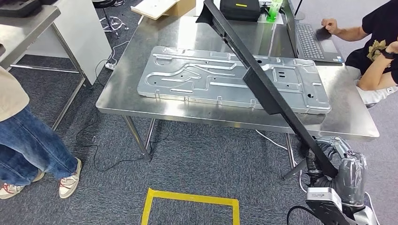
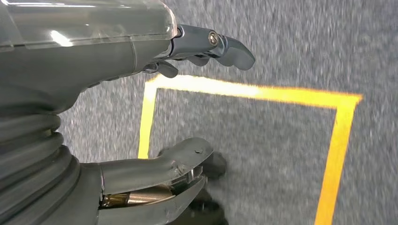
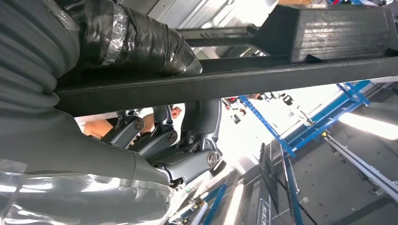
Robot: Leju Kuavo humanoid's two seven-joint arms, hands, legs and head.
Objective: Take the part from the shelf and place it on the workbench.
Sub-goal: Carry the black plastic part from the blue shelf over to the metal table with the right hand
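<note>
The part is a long black bar with a wider block midway (image 1: 263,79). It slants from my right hand (image 1: 328,161) at the lower right up over the steel workbench (image 1: 136,105). My right hand grips its lower end; in the right wrist view the fingers (image 3: 159,140) wrap under the bar (image 3: 244,82) and the taped thumb lies over it. A large stamped silver metal panel (image 1: 197,77) lies flat on the workbench beneath the bar. My left hand (image 2: 108,56) hangs over the carpet, fingers apart and holding nothing.
A person in jeans (image 1: 28,145) stands at the left. A seated person (image 1: 375,51) works at a laptop (image 1: 309,40) on the bench's far right corner. A black case (image 1: 239,9) sits at the back. Yellow tape (image 1: 187,199) marks a square on the carpet before the bench.
</note>
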